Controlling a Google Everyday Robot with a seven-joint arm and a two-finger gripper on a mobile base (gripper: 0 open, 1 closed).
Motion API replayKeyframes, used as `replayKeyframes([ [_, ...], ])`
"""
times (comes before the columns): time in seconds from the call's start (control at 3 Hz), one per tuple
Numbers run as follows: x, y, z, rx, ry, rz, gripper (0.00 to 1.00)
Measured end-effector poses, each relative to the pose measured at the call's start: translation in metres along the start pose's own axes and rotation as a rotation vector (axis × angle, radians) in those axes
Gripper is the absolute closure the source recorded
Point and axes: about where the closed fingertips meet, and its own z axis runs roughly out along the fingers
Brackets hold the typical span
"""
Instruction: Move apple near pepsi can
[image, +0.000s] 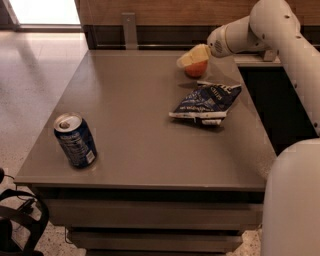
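The red-orange apple (196, 69) is at the far right of the grey table (140, 140). My gripper (193, 56), with yellowish tips on a white arm reaching in from the right, sits right over the apple's top and left side and hides its upper part. The dark blue pepsi can (75, 139) with a silver top stands upright near the table's front left corner, far from the apple and the gripper.
A dark blue and white snack bag (205, 101) lies just in front of the apple. My white arm (292, 45) spans the right side, and my white body (292, 200) fills the lower right. A dark counter stands to the right and a wooden wall behind.
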Motion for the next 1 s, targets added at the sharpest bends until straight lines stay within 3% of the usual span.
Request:
replayKeyframes([
  [0.67,0.036,-0.008,0.032,-0.016,-0.032,0.047,0.0],
  [1.0,0.048,-0.004,0.043,-0.033,-0.048,0.071,0.11],
])
